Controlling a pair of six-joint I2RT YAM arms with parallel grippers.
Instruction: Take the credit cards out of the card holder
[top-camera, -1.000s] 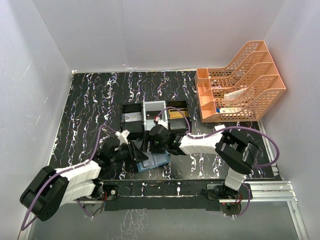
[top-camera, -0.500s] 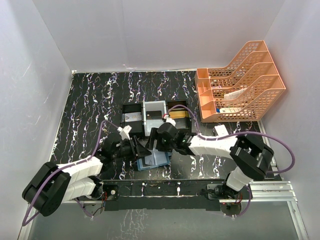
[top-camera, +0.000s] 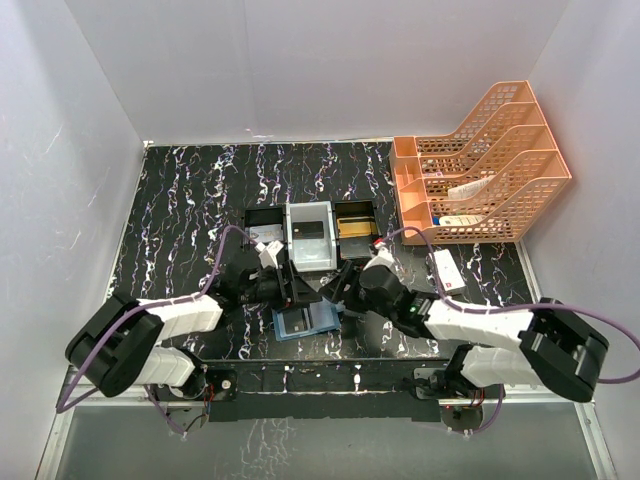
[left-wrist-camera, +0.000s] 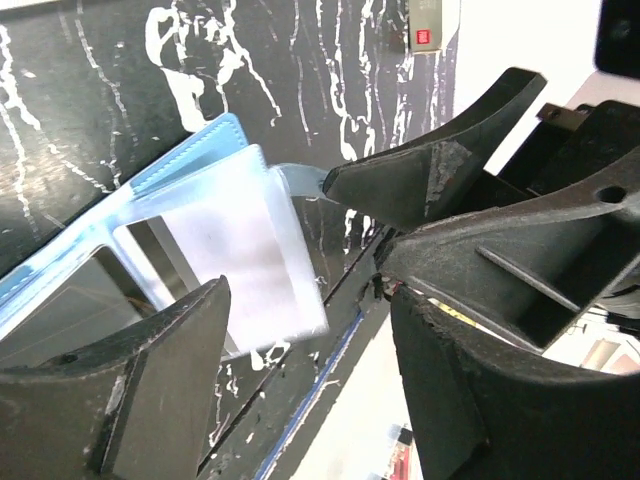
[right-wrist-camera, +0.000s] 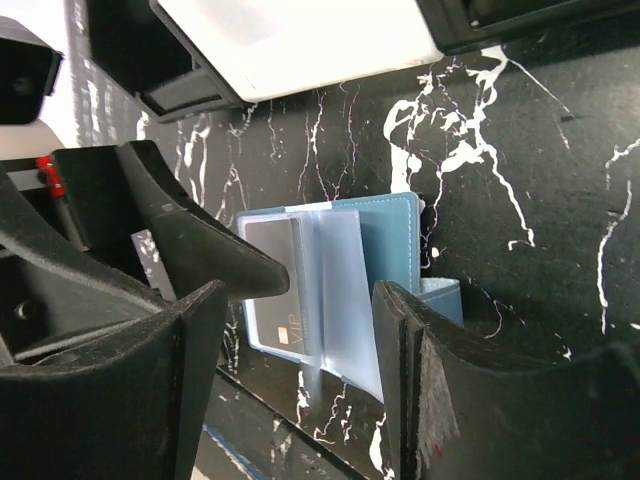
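The blue card holder (top-camera: 306, 322) lies open on the table near the front edge. In the right wrist view its clear pockets (right-wrist-camera: 345, 290) stand up, and a dark credit card (right-wrist-camera: 277, 290) marked VIP sits in one. My left gripper (top-camera: 291, 288) is open and empty at the holder's left side, with its fingers above the pockets (left-wrist-camera: 235, 245). My right gripper (top-camera: 340, 290) is open and empty at the holder's right side, its fingers (right-wrist-camera: 465, 390) above the holder's back right corner. A dark card (top-camera: 311, 228) and a gold-tan card (top-camera: 352, 227) lie in the tray.
A black-and-white three-compartment tray (top-camera: 309, 212) stands just behind the grippers. A white box with a red mark (top-camera: 447, 270) lies to the right. An orange file rack (top-camera: 485, 160) stands at the back right. The table's front edge runs close under the holder.
My right gripper has pulled back to the right and has risen a little. My left gripper has moved right and back, up over the holder. The holder stays open.
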